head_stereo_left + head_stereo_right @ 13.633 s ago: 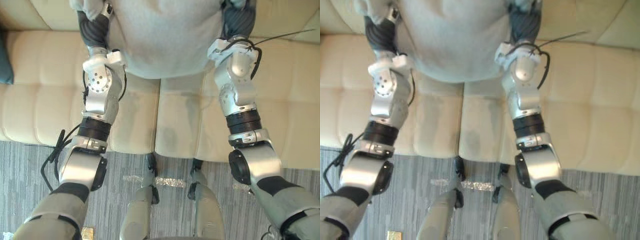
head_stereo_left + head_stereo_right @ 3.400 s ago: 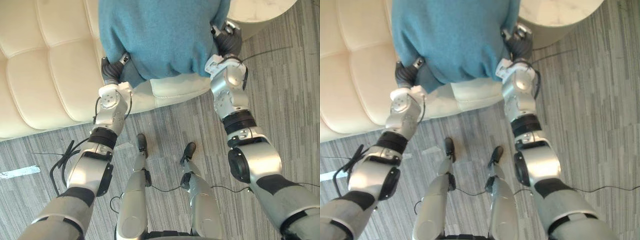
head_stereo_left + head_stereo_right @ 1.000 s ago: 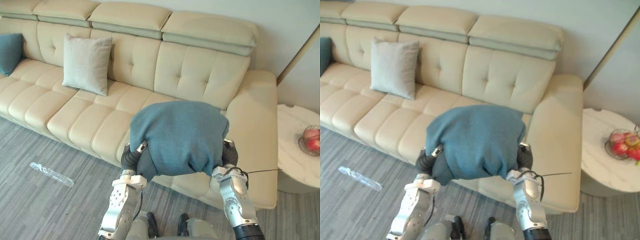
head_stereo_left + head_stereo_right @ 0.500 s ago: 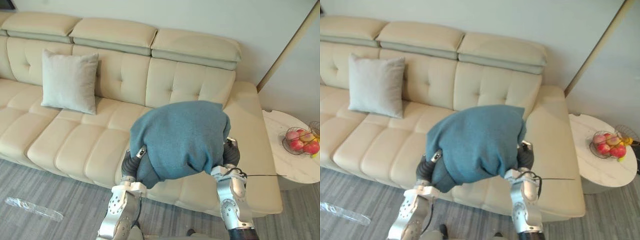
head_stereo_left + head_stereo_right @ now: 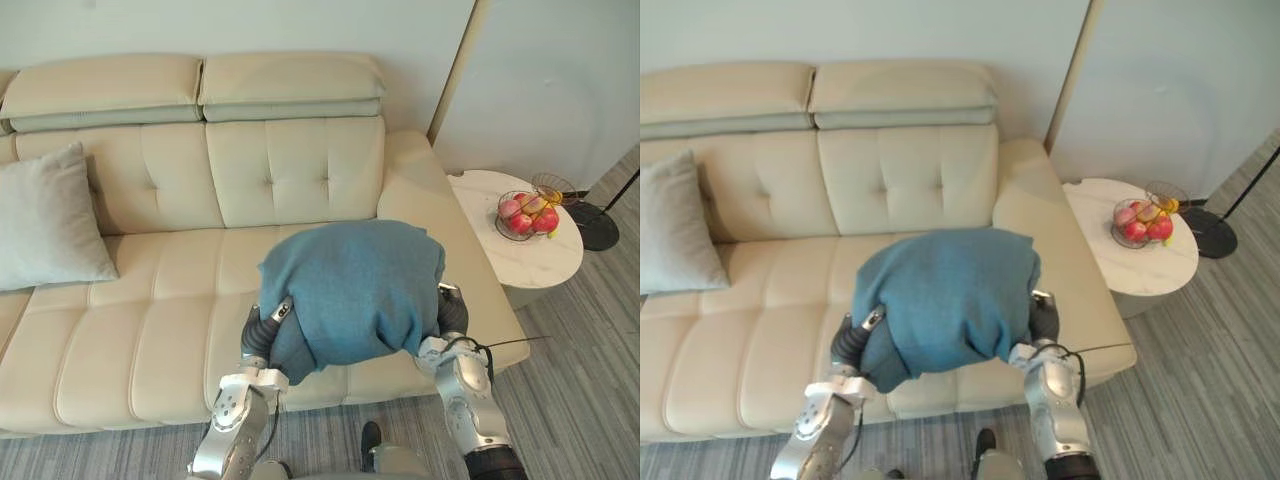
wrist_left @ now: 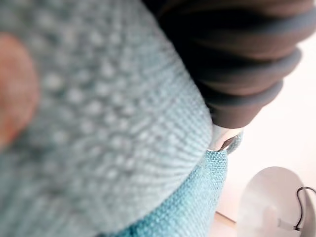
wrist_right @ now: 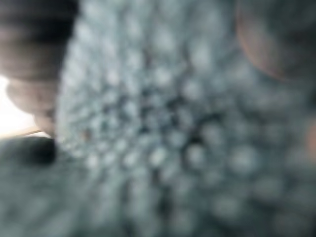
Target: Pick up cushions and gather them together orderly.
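Note:
A teal knitted cushion [image 5: 350, 285] is carried in front of me above the cream sofa's [image 5: 150, 310] right seat. It rests between my left hand [image 5: 262, 332] and my right hand [image 5: 452, 314], whose dark ribbed covers press into its two lower sides. The cushion covers only part of both hands. Close-up teal fabric [image 6: 98, 123] lies against the left hand's cover [image 6: 232, 64], and the same weave [image 7: 173, 138] shows in the right wrist view. A pale grey cushion [image 5: 45, 220] leans upright against the sofa back at the far left.
A round white side table [image 5: 520, 245] stands past the sofa's right arm [image 5: 440, 210], with a wire basket of fruit [image 5: 527, 212] on it. A dark round lamp base [image 5: 597, 228] sits on the grey striped carpet [image 5: 590, 340] to the right.
The camera has swung to the right: the grey cushion now sits at the view's left edge and the side table is further in. The teal cushion stays held between both hands.

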